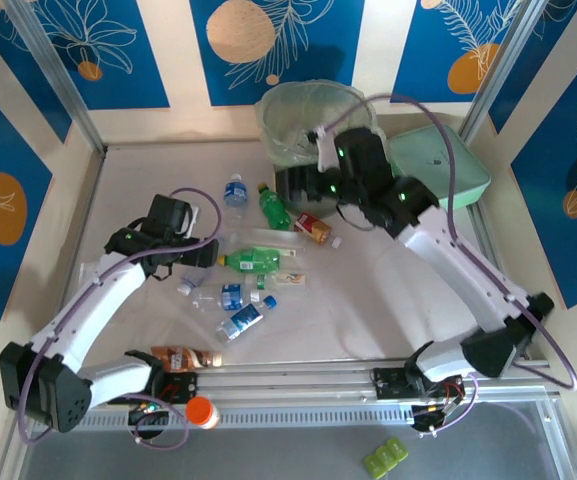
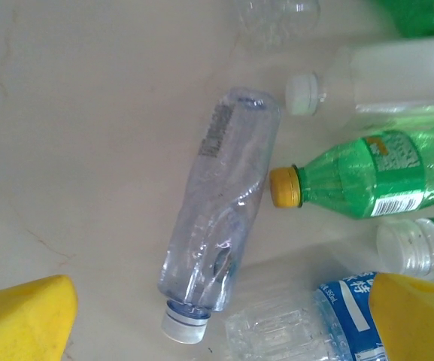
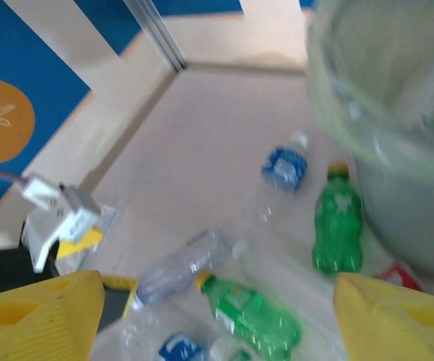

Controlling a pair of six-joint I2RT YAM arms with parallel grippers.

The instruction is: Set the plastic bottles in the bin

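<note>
**Left hand poised over a clear bottle; right hand empty by the bin**

I find the left hand (image 2: 220, 320) released. Its yellow fingers (image 2: 28, 320) are spread wide, hovering over a clear bottle (image 2: 220, 210) that lies flat and crumpled on the tabletop (image 2: 89, 113). I see no contact with it. A green bottle (image 2: 367, 177) lies just to its right, yellow cap almost against the clear one's side. A blue-labelled bottle (image 2: 337, 320) lies close by the right finger.

The right hand (image 3: 220, 316) is also released, with nothing between its fingers, and is held up at the far side beside the bin (image 1: 286, 100). The bin stands far centre. Most of the plastic bottles (image 1: 248, 262) lie scattered mid-tabletop, near and left of it, and a brown-labelled bottle (image 1: 180, 358) sits by the near rail.

In my judgement the step in hand is the approach to a pick. The next move calls for a straight descent astride the clear bottle and a close across its width without catching the green bottle. Then comes a carry far and right to the bin, where the right arm first needs to make room.
</note>
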